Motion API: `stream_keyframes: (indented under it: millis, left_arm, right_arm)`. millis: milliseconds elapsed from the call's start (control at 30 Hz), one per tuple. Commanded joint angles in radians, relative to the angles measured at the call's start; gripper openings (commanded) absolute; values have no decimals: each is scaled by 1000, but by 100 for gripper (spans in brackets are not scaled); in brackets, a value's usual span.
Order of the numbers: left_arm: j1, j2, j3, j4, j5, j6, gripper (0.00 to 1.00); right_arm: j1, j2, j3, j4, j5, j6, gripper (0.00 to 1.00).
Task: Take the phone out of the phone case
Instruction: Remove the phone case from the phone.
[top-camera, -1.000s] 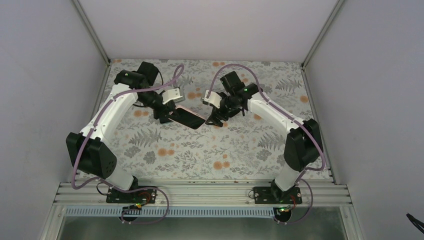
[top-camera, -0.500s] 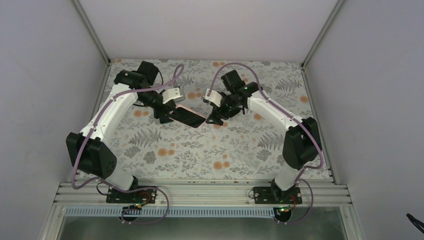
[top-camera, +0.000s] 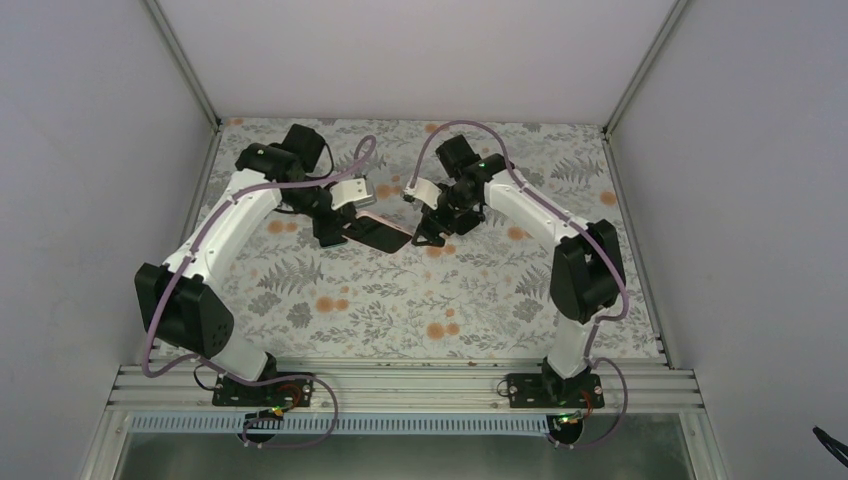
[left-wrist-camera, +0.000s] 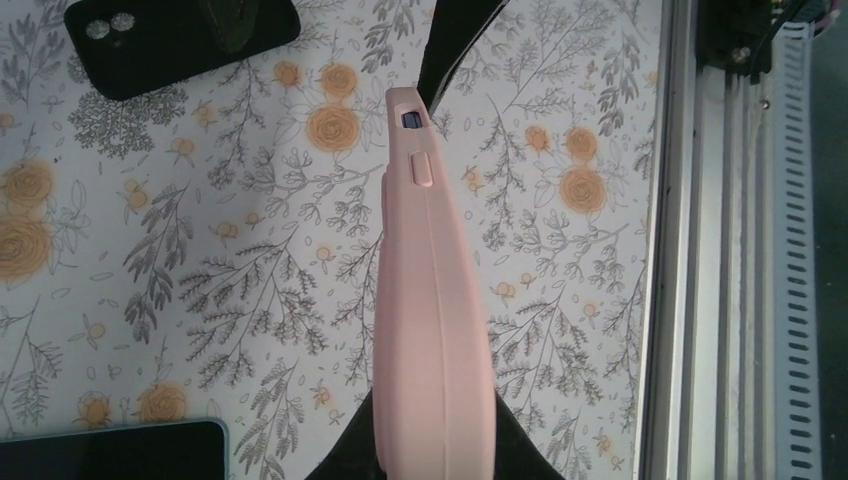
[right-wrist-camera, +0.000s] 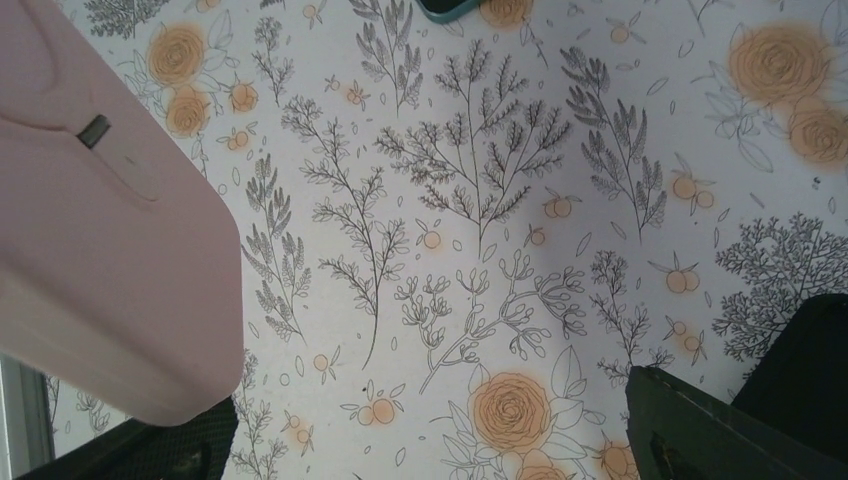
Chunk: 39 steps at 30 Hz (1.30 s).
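My left gripper (top-camera: 340, 226) is shut on the phone in its pink case (top-camera: 375, 230) and holds it above the table, its dark screen showing from above. In the left wrist view the pink case (left-wrist-camera: 432, 300) stands edge-on between my black fingers (left-wrist-camera: 345, 455), side buttons facing the camera. My right gripper (top-camera: 428, 232) is open at the phone's right end. In the right wrist view the pink case corner (right-wrist-camera: 110, 250) sits over my left finger (right-wrist-camera: 170, 450). The other finger (right-wrist-camera: 740, 425) is far apart, with only tablecloth between them.
A floral tablecloth (top-camera: 440, 300) covers the table. A black phone-like slab with two lenses (left-wrist-camera: 180, 35) lies beyond the case. A dark slab with a teal edge (left-wrist-camera: 110, 450) lies beside my left gripper; a teal edge (right-wrist-camera: 450, 8) also shows in the right wrist view. An aluminium rail (left-wrist-camera: 700, 250) runs along the near edge.
My right gripper has moved left and a little back, closer to the phone's right end. My left gripper has shifted slightly right, still holding the phone.
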Motion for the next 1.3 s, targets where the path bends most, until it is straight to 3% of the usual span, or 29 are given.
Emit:
stream_keyframes:
  millis: [0,967,1100,1267]
  left_arm:
    - [-69,-44,-20,-74,196,21,2]
    - [-121,-104,-43,-75,236,10,2]
    - [-120,-100,-49,-74,209,21,2]
    - [-114,-99,-54,-74,197,44,2]
  right_arm:
    - [-17,47,94,106,32,38,95]
    - [-60,210,248,83,110,-19,94]
    - [-66,169,235,29,75,-57,95]
    - [-73,-13,80,-32,6,-119,96]
